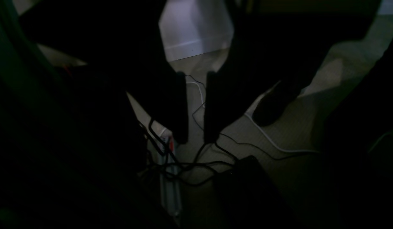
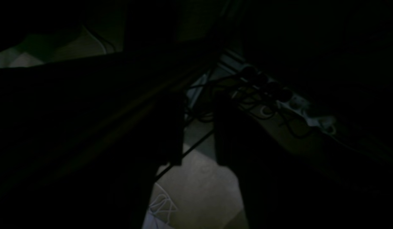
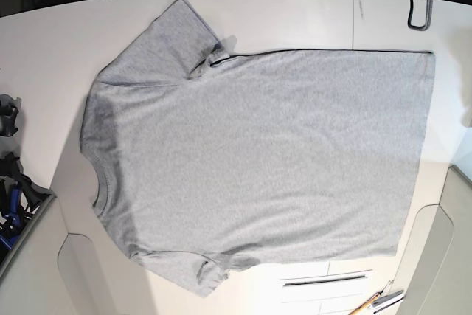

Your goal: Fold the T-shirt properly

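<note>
T-shirt (image 3: 258,160) lies flat, plain side up, on white table (image 3: 44,49), neck toward base view's left. My left claw (image 1: 196,141) nearly closed, empty, over dim floor cables (image 1: 190,165). My right claw (image 2: 198,163) likewise nearly closed, empty.

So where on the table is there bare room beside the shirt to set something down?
The shirt covers most of the table. Bare patches: the far-left corner between the upper sleeve and the table's edge, the strip along the top edge above the shirt's side, and the narrow strip right of the hem. Near the collar and the lower sleeve it is tight.
</note>
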`<state>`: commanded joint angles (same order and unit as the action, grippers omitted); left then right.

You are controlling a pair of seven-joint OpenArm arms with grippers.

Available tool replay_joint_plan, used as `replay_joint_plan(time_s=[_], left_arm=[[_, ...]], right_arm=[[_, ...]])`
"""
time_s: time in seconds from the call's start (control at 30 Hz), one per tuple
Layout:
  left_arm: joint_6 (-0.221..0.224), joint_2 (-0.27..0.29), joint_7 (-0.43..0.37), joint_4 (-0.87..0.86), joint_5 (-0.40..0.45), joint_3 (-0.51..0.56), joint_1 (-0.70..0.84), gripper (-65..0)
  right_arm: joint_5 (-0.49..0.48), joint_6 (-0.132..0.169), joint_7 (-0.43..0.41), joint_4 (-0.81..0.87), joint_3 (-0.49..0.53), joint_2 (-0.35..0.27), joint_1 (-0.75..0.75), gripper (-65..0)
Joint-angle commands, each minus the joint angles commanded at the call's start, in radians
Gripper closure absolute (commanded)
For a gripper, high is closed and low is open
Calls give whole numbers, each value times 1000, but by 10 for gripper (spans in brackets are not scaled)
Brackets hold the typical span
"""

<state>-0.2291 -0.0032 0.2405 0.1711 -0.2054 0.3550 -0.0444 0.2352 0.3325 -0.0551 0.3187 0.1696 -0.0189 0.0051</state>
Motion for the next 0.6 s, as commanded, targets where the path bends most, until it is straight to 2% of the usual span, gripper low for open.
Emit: replay_joint_plan(time_s=[0.2,0.37,0.43,0.6], left_arm=[[-5,0,-24,0,1,0,0,-125],[-80,1,-45,0,48,0,0,-125],[-82,1,-56,0,74,0,0,-125],[-82,1,-80,0,76,0,0,-125]], right_arm=[[0,4,-32,0,0,0,0,-163],[0,4,-32,0,0,0,0,-163],[0,4,-40,0,0,0,0,-163],[0,4,-43,0,0,0,0,-163]])
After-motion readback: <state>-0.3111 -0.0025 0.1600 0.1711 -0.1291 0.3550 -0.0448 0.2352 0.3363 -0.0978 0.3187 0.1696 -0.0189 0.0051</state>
